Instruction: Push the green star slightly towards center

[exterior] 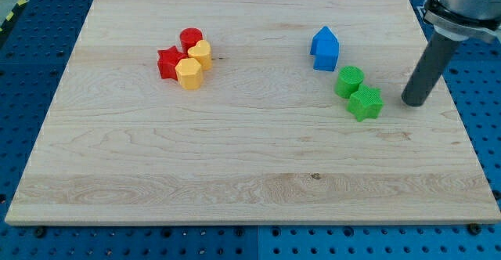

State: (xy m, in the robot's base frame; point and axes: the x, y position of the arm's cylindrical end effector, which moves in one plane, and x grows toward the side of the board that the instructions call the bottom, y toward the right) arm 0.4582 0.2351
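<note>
The green star (pixel 365 103) lies on the wooden board (pixel 250 174) at the view's right, touching a green cylinder (pixel 349 81) just above and to its left. My tip (pixel 413 101) rests on the board a short way to the right of the green star, apart from it. The dark rod rises up and to the right from the tip towards the view's top right corner.
A blue triangle and a blue cube sit close together above and to the left of the green cylinder. At the upper left, a tight cluster holds a red star (pixel 168 63), a red cylinder (pixel 191 38), a yellow heart-like block (pixel 200 54) and a yellow hexagonal block (pixel 189 73). The board's right edge is near the tip.
</note>
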